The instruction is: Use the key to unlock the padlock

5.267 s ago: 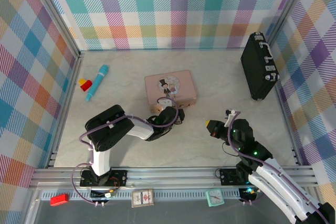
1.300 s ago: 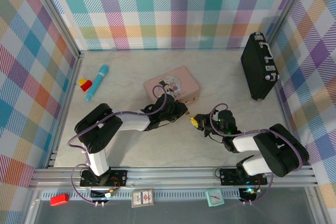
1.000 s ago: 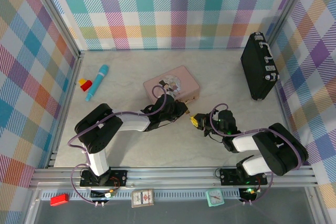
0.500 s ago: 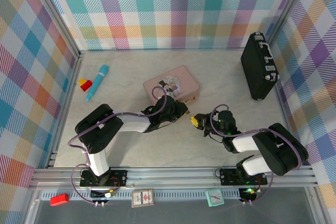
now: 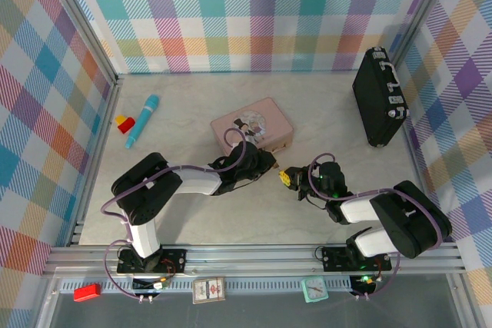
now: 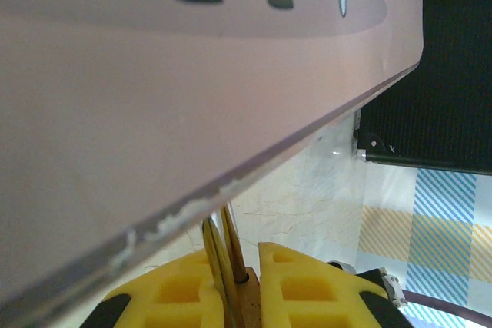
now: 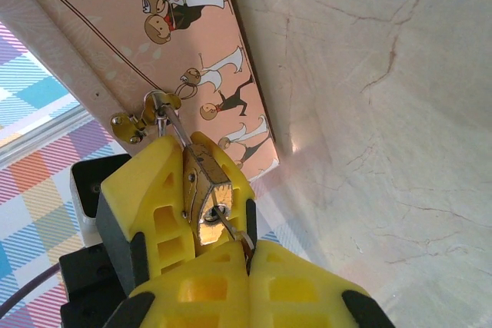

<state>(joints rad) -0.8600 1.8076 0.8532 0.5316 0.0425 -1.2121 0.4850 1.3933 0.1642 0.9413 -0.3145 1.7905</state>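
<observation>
1. Marble-look bench [image 5: 323,117], centre: the padlock [image 7: 201,178] hangs from the clasp [image 7: 132,127] of the pink tin [image 5: 254,126], at the tin's near-right corner.
2. The left gripper [image 6: 229,257] is clamped on the padlock's brass body.
3. The right gripper [image 7: 247,253], clenched, pinches the key [image 7: 229,228]. The key's tip meets the padlock's base; whether it is seated cannot be told.
4. A black case [image 5: 378,97] stands by the bench's right edge, toward the far corner.
5. A blue marker [image 5: 143,120] and a red-and-yellow block [image 5: 124,122] lie near the left edge.
6. Pastel checked walls [image 5: 231,13] enclose the bench.
</observation>
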